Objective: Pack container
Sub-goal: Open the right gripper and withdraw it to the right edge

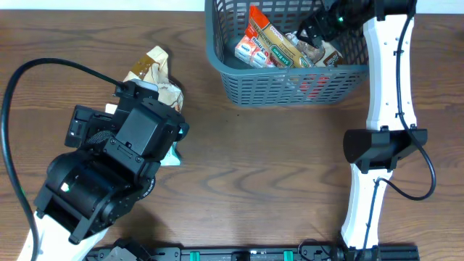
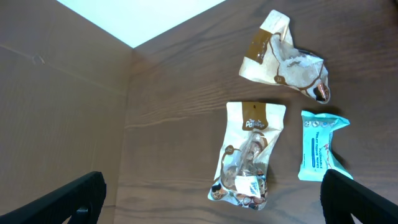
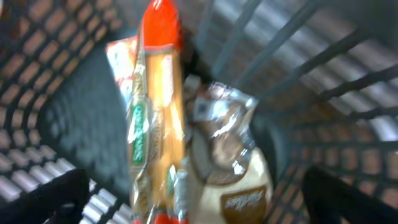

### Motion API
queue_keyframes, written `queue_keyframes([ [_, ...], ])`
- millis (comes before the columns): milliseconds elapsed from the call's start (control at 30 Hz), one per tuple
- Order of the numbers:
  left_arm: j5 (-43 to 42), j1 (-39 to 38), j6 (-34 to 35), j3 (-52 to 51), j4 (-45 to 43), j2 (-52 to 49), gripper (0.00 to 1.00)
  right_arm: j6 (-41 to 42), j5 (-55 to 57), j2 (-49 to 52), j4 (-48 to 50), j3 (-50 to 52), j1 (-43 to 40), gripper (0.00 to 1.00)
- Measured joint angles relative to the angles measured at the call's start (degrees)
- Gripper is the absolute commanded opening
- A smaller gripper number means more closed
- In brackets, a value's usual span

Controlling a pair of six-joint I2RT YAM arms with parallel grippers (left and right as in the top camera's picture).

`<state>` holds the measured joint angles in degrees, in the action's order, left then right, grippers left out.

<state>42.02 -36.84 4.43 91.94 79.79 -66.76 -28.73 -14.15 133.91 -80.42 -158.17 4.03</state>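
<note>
Overhead, the container (image 1: 290, 85) sits at the far edge of the table (image 1: 261, 159) with the right gripper (image 1: 313, 30) inside it above packed snacks (image 1: 272, 45); the left wrist view shows the left gripper (image 2: 217, 196) spread wide and empty over three loose packets (image 2: 249, 155); the blurred right wrist view shows the right one seemingly just as wide, holding nothing.

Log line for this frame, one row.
left hand open, above pouch, teal packet, crumpled packet on table | right hand open, over long orange packet in container
</note>
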Motion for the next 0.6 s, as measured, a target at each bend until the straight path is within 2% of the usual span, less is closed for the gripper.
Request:
queue_keyframes([
  [200, 0.0, 0.0, 0.0, 0.0, 0.0, 0.0, 0.99, 4.7, -0.2, -4.0, 10.4, -1.6, -2.0, 0.99],
  [333, 0.0, 0.0, 0.0, 0.0, 0.0, 0.0, 0.99, 10.4, 1.6, -11.6, 15.0, -2.5, -7.6, 0.99],
  [467, 0.0, 0.0, 0.0, 0.0, 0.0, 0.0, 0.99, 18.4, 8.9, -19.2, 13.4, -4.2, -17.7, 0.99],
  [600, 0.0, 0.0, 0.0, 0.0, 0.0, 0.0, 0.99, 29.5, 20.1, -22.8, 6.2, -5.3, -28.1, 0.99],
])
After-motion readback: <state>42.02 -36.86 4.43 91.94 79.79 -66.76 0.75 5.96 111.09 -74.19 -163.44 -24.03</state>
